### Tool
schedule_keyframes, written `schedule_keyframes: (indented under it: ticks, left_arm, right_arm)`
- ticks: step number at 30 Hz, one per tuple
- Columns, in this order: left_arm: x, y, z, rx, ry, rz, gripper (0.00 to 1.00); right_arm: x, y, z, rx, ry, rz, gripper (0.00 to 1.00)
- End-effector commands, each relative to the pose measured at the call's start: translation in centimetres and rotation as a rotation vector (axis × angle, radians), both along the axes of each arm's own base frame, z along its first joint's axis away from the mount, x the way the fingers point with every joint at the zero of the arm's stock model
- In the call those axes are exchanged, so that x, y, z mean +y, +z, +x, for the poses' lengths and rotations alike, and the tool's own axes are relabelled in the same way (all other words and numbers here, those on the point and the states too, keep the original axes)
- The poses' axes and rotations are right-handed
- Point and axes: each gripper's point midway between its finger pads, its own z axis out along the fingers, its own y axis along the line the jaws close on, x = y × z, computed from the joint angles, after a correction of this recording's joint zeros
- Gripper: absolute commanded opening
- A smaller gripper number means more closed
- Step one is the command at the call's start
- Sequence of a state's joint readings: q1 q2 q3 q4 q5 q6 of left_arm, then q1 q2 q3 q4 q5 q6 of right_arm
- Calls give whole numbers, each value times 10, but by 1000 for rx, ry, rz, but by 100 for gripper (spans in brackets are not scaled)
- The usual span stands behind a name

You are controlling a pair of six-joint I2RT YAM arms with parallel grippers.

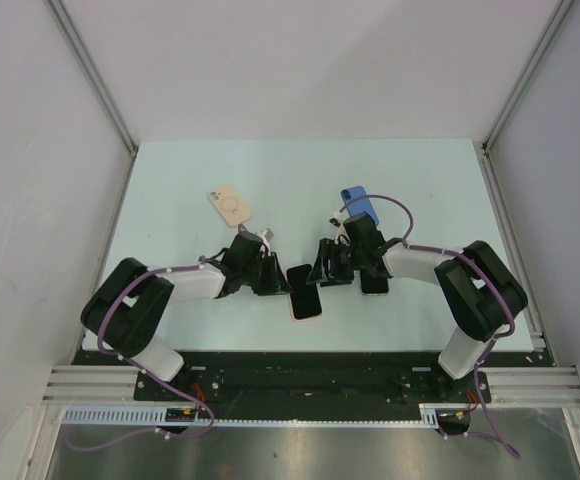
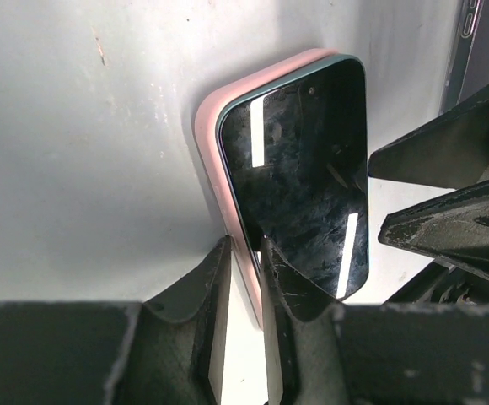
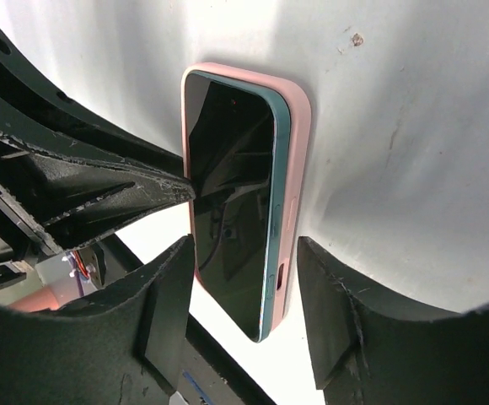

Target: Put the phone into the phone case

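left hand (image 2: 245, 246) pinching phone case (image 2: 205, 135), right hand (image 3: 244, 246) spread, pale table (image 1: 420, 180), white walls (image 1: 300, 60)

Phone (image 2: 303, 169) screen glossy glass, case (image 2: 206, 143) matt pink plastic, fingers (image 3: 160, 312) rough blk plastic, table (image 2: 76, 169) smooth matt.

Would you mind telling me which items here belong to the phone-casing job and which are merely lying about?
In the job:
- phone
- pink case around it

Lying about:
- beige case
- blue phone or case
- dark phone under the right arm
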State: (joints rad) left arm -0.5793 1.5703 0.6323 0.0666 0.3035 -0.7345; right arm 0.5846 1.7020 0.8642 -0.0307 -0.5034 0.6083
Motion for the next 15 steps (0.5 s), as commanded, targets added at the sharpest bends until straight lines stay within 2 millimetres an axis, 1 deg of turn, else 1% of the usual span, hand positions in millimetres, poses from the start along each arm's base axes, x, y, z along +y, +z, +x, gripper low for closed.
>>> schedule_keyframes:
  ticks: [1, 3, 6, 7, 8, 9, 10, 11, 13, 15]
  left_arm:
    - [17, -18, -3, 36, 7, 79, 23]
    - [16, -17, -3, 39, 2, 70, 22]
    - [13, -16, -8, 56, -8, 35, 20]
    - [12, -14, -6, 47, -6, 13, 20]
    - [12, -17, -9, 61, -5, 7, 20]
    - [12, -17, -10, 63, -4, 2, 19]
    - [12, -16, -10, 61, -6, -7, 19]
    - [15, -18, -12, 65, -3, -4, 19]
    - [14, -16, -13, 61, -10, -24, 19]
    - [15, -17, -18, 71, -11, -48, 18]
  right_arm:
    - [1, -6, 8, -59, 26, -4, 57]
    - [2, -12, 7, -46, 35, -3, 57]
    - [6, -15, 3, -45, 49, -6, 59]
    - [8, -18, -1, -31, 60, 1, 60]
    - [14, -15, 0, -38, 67, 31, 60]
    - [16, -16, -3, -23, 73, 51, 61]
    - [19, -18, -9, 7, 94, 75, 62]
    - [23, -15, -8, 5, 96, 101, 62]
    - [25, -13, -15, 23, 117, 140, 63]
    - [28, -5, -11, 20, 111, 196, 64]
